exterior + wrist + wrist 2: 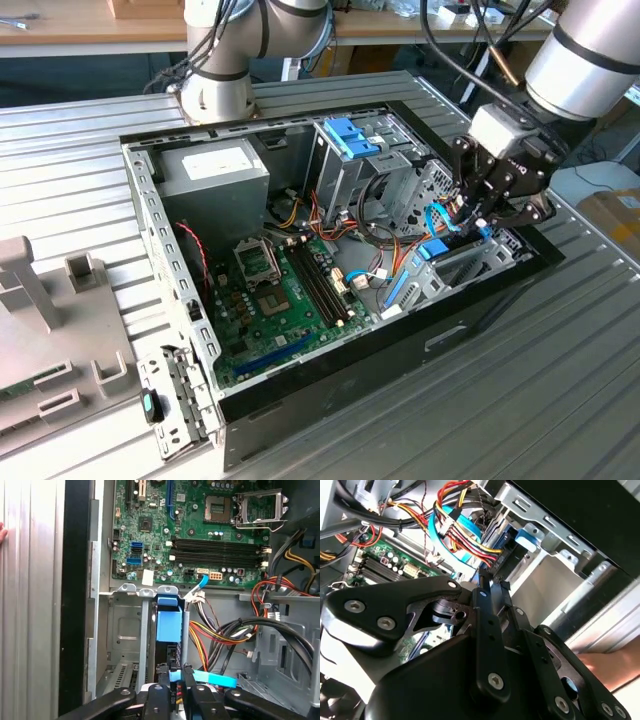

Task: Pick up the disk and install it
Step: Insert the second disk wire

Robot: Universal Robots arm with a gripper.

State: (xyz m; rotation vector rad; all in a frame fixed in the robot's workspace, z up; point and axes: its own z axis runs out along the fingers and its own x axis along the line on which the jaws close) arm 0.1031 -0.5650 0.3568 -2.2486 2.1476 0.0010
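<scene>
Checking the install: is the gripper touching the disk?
Cannot tell. In the first wrist view the gripper meets the disk's edge, contact hidden.

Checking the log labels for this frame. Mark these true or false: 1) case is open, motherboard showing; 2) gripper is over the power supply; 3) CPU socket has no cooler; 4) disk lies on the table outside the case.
1) The case is open and the motherboard shows. True.
2) False. The gripper is down at the bay at the exterior view's right, away from the power supply.
3) The CPU socket has no cooler. True.
4) False. The disk stands on edge in the bay, its blue carrier just ahead of the gripper in the first wrist view.
</scene>
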